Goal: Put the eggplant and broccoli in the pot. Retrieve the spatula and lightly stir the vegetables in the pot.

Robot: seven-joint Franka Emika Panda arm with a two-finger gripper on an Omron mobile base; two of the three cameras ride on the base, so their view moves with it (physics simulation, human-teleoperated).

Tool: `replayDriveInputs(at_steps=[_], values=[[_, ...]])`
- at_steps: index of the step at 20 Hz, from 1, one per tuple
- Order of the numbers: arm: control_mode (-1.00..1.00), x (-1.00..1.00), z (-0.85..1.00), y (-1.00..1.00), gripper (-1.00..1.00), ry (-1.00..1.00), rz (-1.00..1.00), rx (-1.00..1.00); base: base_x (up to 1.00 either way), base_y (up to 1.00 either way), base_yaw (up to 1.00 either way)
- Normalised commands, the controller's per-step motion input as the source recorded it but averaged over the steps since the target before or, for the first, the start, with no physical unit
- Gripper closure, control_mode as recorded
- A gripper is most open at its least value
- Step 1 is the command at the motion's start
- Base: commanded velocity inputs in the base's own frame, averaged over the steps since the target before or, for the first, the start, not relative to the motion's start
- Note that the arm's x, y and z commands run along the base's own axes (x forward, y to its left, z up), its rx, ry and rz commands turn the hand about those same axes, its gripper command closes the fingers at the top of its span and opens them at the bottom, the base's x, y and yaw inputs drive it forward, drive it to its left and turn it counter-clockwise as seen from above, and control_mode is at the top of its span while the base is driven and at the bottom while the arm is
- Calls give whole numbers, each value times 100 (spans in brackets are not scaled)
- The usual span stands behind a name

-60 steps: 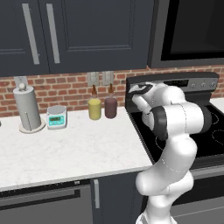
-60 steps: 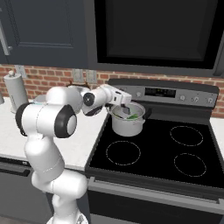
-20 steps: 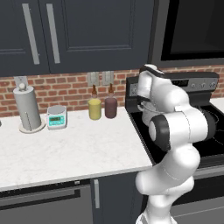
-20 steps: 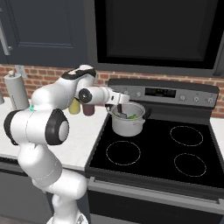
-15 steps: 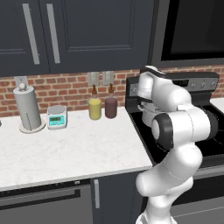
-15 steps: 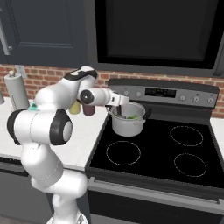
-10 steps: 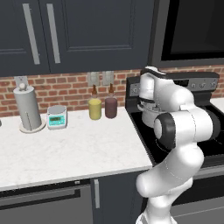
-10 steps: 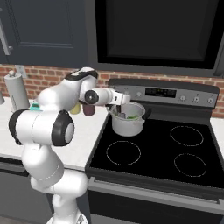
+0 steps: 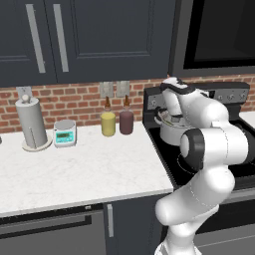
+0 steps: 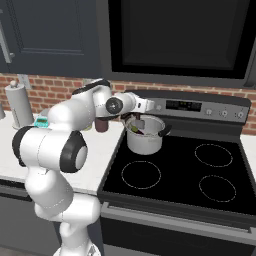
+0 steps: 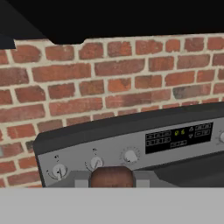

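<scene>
- The robot's two-finger gripper (image 10: 141,118) hangs over the shiny steel stockpot (image 10: 145,139) on the black stove's (image 10: 200,185) rear-left burner, jaws pinching the slim spatula's dark brown-red handle (image 11: 111,176).
- The grey blade (image 10: 141,123) dips into the pot beside a green broccoli floret (image 10: 134,129).
- The utensil looks light and stiff; a grip high on the handle suits gentle stirring.
</scene>
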Motion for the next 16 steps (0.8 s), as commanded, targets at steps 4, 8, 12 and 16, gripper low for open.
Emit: replayDriveInputs(at_steps=[4, 8, 12, 16], values=[[-100, -67, -5, -4, 100, -4, 0, -1, 0, 0, 0], [-100, -58, -46, -6, 100, 0, 0, -1, 0, 0, 0], [-100, -19, -59, -14, 100, 0, 0, -3, 0, 0, 0], [-100, 0, -57, -6, 100, 0, 0, -1, 0, 0, 0]])
